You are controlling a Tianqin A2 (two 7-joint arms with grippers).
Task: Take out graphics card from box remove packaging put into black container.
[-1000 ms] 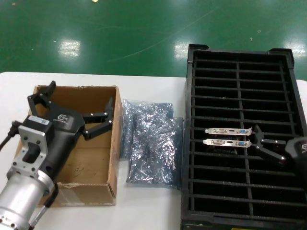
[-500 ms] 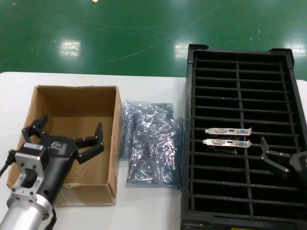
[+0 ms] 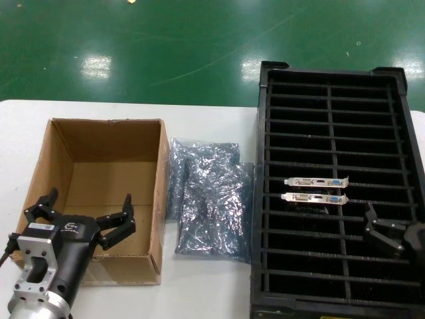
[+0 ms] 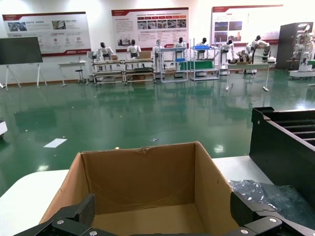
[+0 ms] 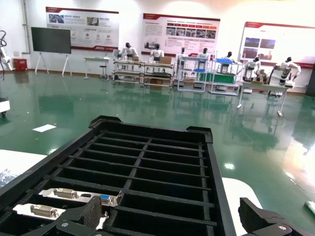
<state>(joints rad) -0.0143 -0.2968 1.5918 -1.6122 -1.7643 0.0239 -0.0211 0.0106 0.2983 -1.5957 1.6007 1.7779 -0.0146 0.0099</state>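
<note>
Setting: green glossy workshop floor fills the top of the head view; a white table (image 3: 206,292) carries everything below it.
Box: the box (image 3: 99,199) sits at the left of the frame, open-topped, and its brown floor shows bare; no card is visible inside it in the head view or the left wrist view.
Packaging: two pieces of the packaging (image 3: 209,199) lie flat and overlapping in the centre, between the box and the black container (image 3: 335,193), touching or nearly touching both.
Graphics cards: two graphics cards (image 3: 316,189) stand in neighbouring slots at centre right of the frame, silver brackets up, long axes running left to right across the crate.
Left gripper: the left gripper (image 3: 78,220) is at lower left, over the near edge of the box, fingers spread wide and grasping nothing.
Right gripper: the right gripper (image 3: 385,232) is at the lower right edge, over the crate, just below and right of the two brackets, fingers parted and empty.
Key relation: nothing remains to lift from the box as far as can be seen; both cards lie up and left of the right gripper, well apart from the left one, so the right arm is the nearer.
Judgement: the visible cards look already seated, so the task seems near its end.
</note>
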